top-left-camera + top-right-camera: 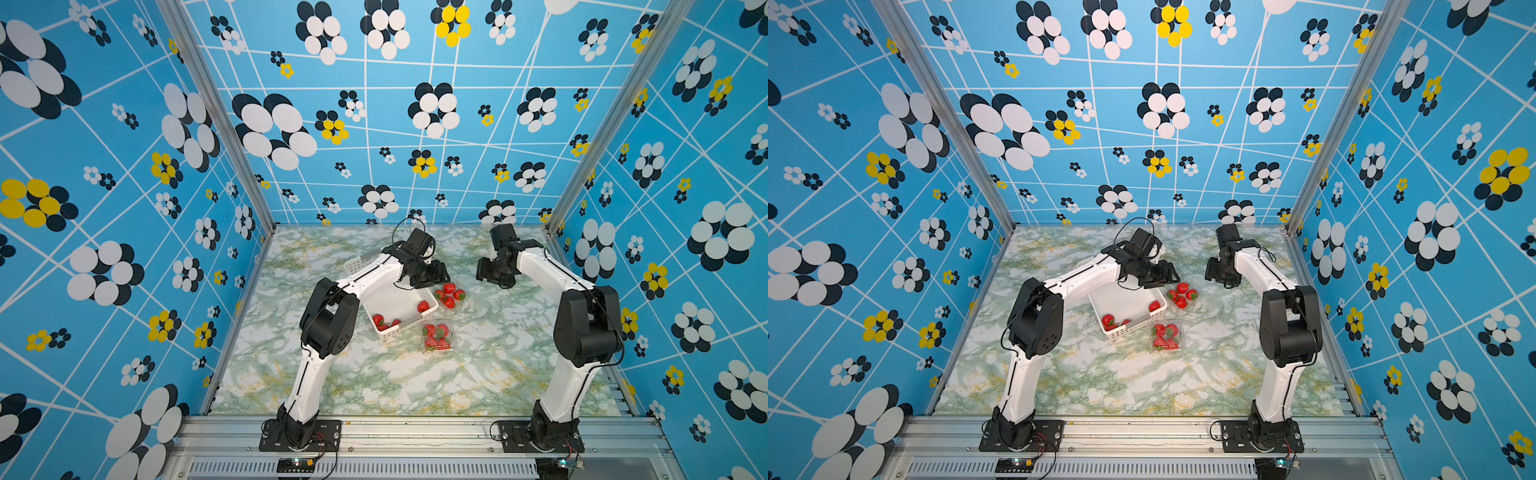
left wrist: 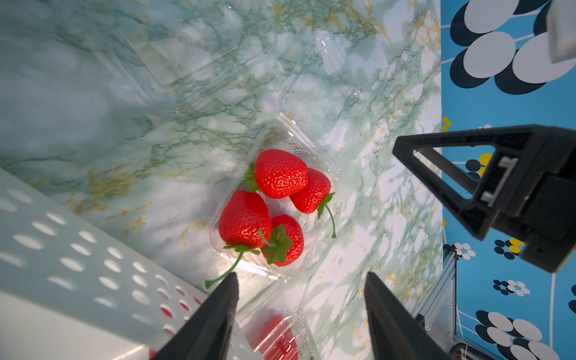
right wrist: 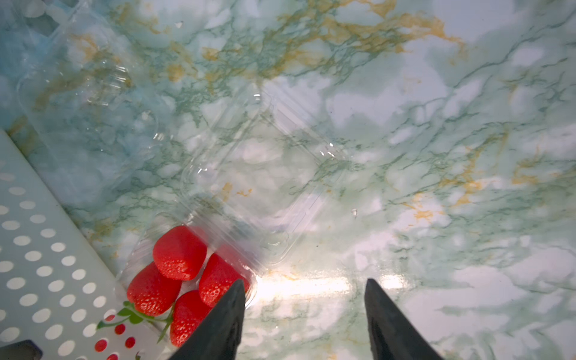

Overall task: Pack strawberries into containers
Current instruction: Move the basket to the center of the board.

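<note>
Shows left gripper (image 2: 301, 276) and right gripper (image 3: 304, 280) parted and empty near four strawberries (image 2: 280, 173) in an open container (image 2: 314, 149) beside the basket (image 1: 395, 303), probably light, soft, bruisable, so calls for a gentle pinch across the shoulders.

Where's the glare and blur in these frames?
Right wrist view: glare band on the table, and the open clear container is nearly invisible. Left wrist view: strawberries sharp, basket out of focus. In both top views: even light, no hard glare.
</note>
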